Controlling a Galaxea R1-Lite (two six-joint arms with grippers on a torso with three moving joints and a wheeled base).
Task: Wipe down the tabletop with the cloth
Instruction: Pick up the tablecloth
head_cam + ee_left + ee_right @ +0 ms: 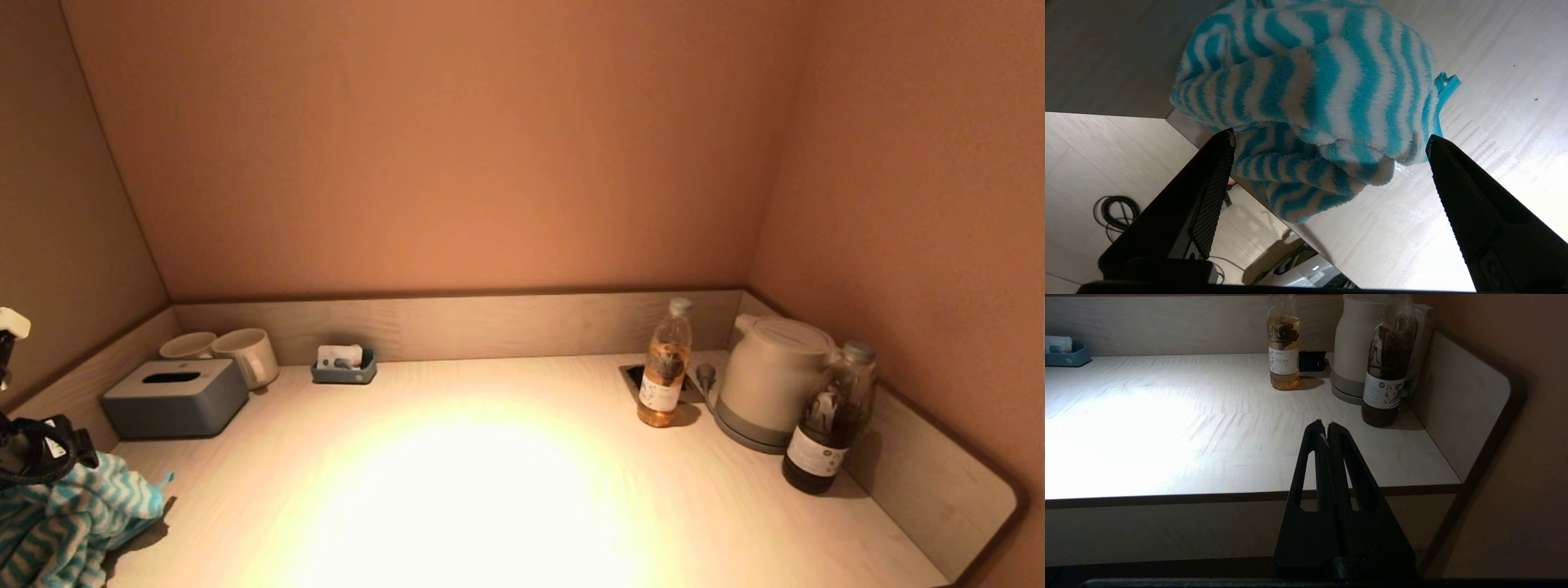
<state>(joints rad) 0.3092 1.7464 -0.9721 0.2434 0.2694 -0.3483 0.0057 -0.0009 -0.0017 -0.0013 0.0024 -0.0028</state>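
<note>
Hovering with fingers spread wide over the striped cloth (1310,106), the left gripper (1331,141) holds nothing; bunched at the worktop (506,490) edge around 8 o'clock, the cloth may slip off. The right gripper (1327,430), parked off the front edge, is closed.

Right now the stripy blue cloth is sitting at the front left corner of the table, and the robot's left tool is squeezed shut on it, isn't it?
Not quite. The striped cloth does lie at the front left corner of the tabletop, but the left tool is wide open, one finger on each side of the cloth, not squeezing it. The left wrist view shows this.
</note>
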